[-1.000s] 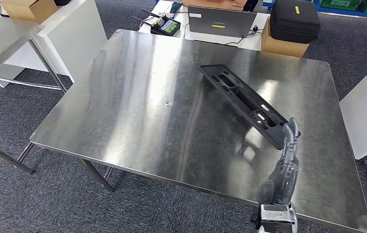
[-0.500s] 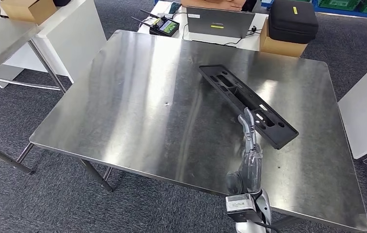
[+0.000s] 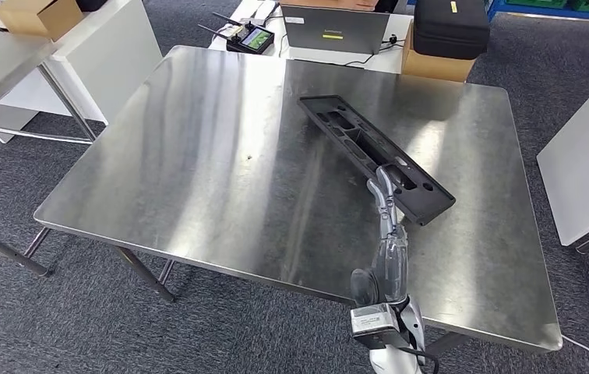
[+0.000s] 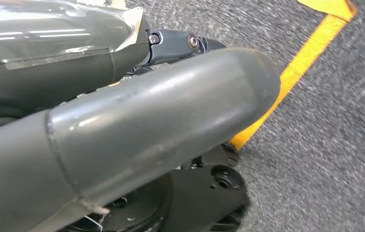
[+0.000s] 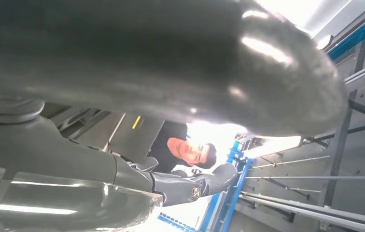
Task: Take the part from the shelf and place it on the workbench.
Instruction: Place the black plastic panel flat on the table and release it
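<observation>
Steel, brushed and reflective, covers the table (image 3: 198, 164), which stands on grey carpet (image 3: 58, 327). At the far left a cardboard box (image 3: 38, 14) sits on a white desk (image 3: 112, 47). Behind the table's far edge lie a handheld controller with a lit screen (image 3: 251, 39) and a grey laptop (image 3: 333, 29), and to their right a black case (image 3: 451, 27) rests on another cardboard box (image 3: 432, 66).

On the right half of the table lies the part (image 3: 346, 132), a long black plastic frame with cut-outs, flat on the steel and running diagonally from the far middle toward the near right. The right robot hand (image 3: 389, 234) rises from the table's near edge, fingers (image 3: 383, 187) extended straight and apart, holding nothing; their tips overlap the near end of the part in the head view, though whether they touch it cannot be told.

In the left wrist view, the left robot hand (image 4: 137, 125) shows as a thick grey thumb over carpet crossed by a yellow floor line (image 4: 311, 53); its fingers are hidden, so I cannot tell how it stands. At the far right a white panel (image 3: 587, 156) borders the table.
</observation>
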Action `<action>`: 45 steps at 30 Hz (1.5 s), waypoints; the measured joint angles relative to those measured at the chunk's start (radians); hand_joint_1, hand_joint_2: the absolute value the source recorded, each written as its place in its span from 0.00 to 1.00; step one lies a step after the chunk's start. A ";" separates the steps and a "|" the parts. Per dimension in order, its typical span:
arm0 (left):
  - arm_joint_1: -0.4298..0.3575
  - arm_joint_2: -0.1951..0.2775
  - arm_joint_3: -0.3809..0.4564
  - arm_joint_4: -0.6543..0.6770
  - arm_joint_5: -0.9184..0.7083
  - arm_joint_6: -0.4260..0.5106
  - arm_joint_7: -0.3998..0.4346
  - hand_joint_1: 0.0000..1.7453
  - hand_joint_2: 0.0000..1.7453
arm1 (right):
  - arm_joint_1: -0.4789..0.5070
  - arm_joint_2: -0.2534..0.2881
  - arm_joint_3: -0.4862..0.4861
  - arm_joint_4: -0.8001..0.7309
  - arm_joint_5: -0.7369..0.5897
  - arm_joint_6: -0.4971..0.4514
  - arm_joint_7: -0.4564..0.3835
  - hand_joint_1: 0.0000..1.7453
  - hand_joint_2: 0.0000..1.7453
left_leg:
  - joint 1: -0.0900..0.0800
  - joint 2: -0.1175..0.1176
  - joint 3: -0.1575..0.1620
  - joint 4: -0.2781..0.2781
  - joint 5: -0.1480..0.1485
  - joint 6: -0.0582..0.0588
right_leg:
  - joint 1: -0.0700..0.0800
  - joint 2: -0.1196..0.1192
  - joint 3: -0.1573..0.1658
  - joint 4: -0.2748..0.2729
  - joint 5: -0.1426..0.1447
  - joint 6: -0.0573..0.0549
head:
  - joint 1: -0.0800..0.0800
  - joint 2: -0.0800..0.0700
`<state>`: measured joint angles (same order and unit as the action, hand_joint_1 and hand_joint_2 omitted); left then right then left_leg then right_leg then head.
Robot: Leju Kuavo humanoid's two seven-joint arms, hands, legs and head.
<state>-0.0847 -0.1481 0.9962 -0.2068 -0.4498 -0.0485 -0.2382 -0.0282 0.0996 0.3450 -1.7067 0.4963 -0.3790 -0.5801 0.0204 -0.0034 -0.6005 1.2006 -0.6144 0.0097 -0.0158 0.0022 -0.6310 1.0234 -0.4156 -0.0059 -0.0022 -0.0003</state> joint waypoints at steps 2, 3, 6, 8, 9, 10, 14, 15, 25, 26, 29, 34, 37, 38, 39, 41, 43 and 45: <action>-0.002 -0.001 0.007 0.000 0.006 0.002 0.002 0.00 0.00 | -0.005 0.000 0.001 0.007 -0.016 -0.004 0.000 0.00 0.00 | -0.003 0.000 0.083 -0.116 0.035 0.008 | 0.005 0.000 -0.015 0.000 0.018 0.005 | 0.000 0.000; -0.004 -0.002 0.009 0.000 0.009 0.002 0.002 0.00 0.00 | -0.009 0.000 0.001 0.010 -0.022 -0.006 0.000 0.00 0.00 | -0.007 -0.001 0.109 -0.162 0.047 0.012 | 0.006 0.000 -0.017 -0.001 0.025 0.010 | 0.002 0.000; -0.004 -0.004 0.011 0.000 0.010 0.004 0.005 0.00 0.00 | -0.017 -0.001 0.001 0.019 -0.032 -0.013 -0.001 0.00 0.00 | -0.022 -0.002 0.114 -0.192 0.068 0.028 | 0.001 -0.002 -0.018 -0.007 0.044 0.032 | 0.008 0.000; -0.004 -0.006 0.013 0.000 0.010 0.004 0.005 0.00 0.00 | -0.019 -0.002 0.001 0.025 -0.034 -0.018 -0.001 0.00 0.00 | -0.024 0.003 0.104 -0.200 0.094 0.042 | 0.000 -0.002 -0.028 0.007 0.029 0.037 | 0.009 0.000; -0.003 -0.007 0.014 0.000 0.009 0.003 0.006 0.00 0.00 | -0.019 -0.003 0.001 0.027 -0.034 -0.021 -0.001 0.00 0.00 | -0.022 0.006 0.095 -0.204 0.108 0.050 | 0.000 -0.001 -0.041 0.036 -0.003 0.034 | 0.011 0.000; -0.003 -0.008 0.015 0.000 0.009 0.003 0.006 0.00 0.00 | -0.019 -0.005 0.000 0.029 -0.035 -0.024 0.000 0.00 0.00 | -0.021 0.009 0.084 -0.204 0.120 0.056 | 0.000 -0.002 -0.057 0.084 -0.050 0.026 | 0.013 0.000; -0.001 -0.008 0.017 0.000 -0.002 0.000 0.013 0.00 0.00 | -0.013 -0.013 -0.004 0.033 -0.035 -0.042 0.002 0.00 0.00 | -0.023 0.013 0.026 -0.202 0.161 0.059 | -0.001 -0.002 -0.068 0.262 -0.150 0.032 | 0.016 0.000; -0.001 -0.009 0.017 0.000 -0.007 -0.001 0.018 0.00 0.00 | -0.010 -0.015 -0.006 0.033 -0.035 -0.047 0.003 0.00 0.00 | -0.023 0.014 0.012 -0.201 0.171 0.056 | -0.001 -0.002 -0.035 0.239 -0.137 0.042 | 0.016 0.000; 0.000 -0.003 0.017 0.000 -0.035 0.005 0.047 0.00 0.00 | 0.024 -0.018 -0.031 0.006 -0.032 -0.079 0.011 0.00 0.00 | -0.013 0.007 -0.058 -0.113 0.129 0.004 | -0.006 -0.006 0.124 -0.034 -0.085 0.000 | 0.005 0.000; 0.000 -0.003 0.017 0.000 -0.035 0.005 0.047 0.00 0.00 | 0.025 -0.018 -0.032 0.005 -0.032 -0.079 0.011 0.00 0.00 | -0.011 0.005 -0.073 -0.056 0.076 -0.002 | -0.003 -0.007 0.114 -0.034 -0.075 -0.006 | 0.003 0.000; 0.000 -0.003 0.017 0.000 -0.036 0.005 0.049 0.00 0.00 | 0.028 -0.018 -0.035 0.004 -0.033 -0.079 0.012 0.00 0.00 | -0.001 0.005 -0.089 0.087 0.018 -0.014 | 0.002 -0.008 0.081 -0.032 -0.042 -0.007 | 0.002 0.000; -0.003 -0.003 0.017 0.000 -0.041 0.007 0.049 0.00 0.00 | 0.036 -0.017 -0.047 0.004 -0.055 -0.079 0.013 0.00 0.00 | 0.010 0.000 0.106 -0.145 0.093 -0.014 | 0.005 -0.007 0.034 -0.028 0.003 0.018 | 0.002 0.000; -0.004 -0.003 0.017 0.000 -0.043 0.006 0.049 0.00 0.00 | 0.037 -0.017 -0.058 0.007 -0.075 -0.079 0.010 0.00 0.00 | -0.004 -0.003 0.123 -0.205 0.088 0.006 | 0.006 -0.009 0.021 -0.029 0.029 0.045 | 0.003 0.000; -0.004 -0.003 0.017 0.000 -0.043 0.006 0.049 0.00 0.00 | 0.038 -0.017 -0.062 0.009 -0.081 -0.079 0.008 0.00 0.00 | -0.007 0.000 0.112 -0.208 0.098 0.017 | 0.004 -0.009 0.014 -0.024 0.027 0.049 | 0.002 0.000; -0.005 -0.003 0.017 0.000 -0.043 0.007 0.049 0.00 0.00 | 0.039 -0.017 -0.068 0.011 -0.086 -0.079 0.007 0.00 0.00 | -0.010 0.003 0.100 -0.210 0.110 0.030 | 0.004 -0.008 0.001 -0.006 0.008 0.049 | 0.003 0.000; -0.005 -0.002 0.017 -0.001 -0.043 0.007 0.049 0.00 0.00 | 0.042 -0.018 -0.076 0.016 -0.093 -0.079 0.005 0.00 0.00 | -0.013 0.009 0.071 -0.213 0.135 0.048 | 0.004 -0.006 -0.032 0.082 -0.079 0.032 | 0.006 0.000; -0.005 0.000 0.017 -0.001 -0.043 0.008 0.049 0.00 0.00 | 0.045 -0.018 -0.083 0.020 -0.095 -0.079 0.004 0.00 0.00 | -0.020 0.012 0.039 -0.212 0.160 0.055 | 0.005 -0.006 -0.055 0.208 -0.157 0.022 | 0.010 0.000; -0.005 0.001 0.017 -0.001 -0.043 0.008 0.049 0.00 0.00 | 0.047 -0.018 -0.088 0.024 -0.096 -0.079 0.004 0.00 0.00 | -0.027 0.015 0.005 -0.211 0.186 0.057 | 0.006 -0.005 -0.044 0.275 -0.153 0.034 | 0.010 0.000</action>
<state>-0.0899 -0.1472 1.0136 -0.2075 -0.4932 -0.0405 -0.1892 0.0189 0.0813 0.2569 -1.6827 0.4001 -0.4584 -0.5758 -0.0063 0.0116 -0.5956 0.9896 -0.4280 0.0666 -0.0100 -0.0032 -0.6753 1.2983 -0.5687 0.0284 0.0076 -0.0004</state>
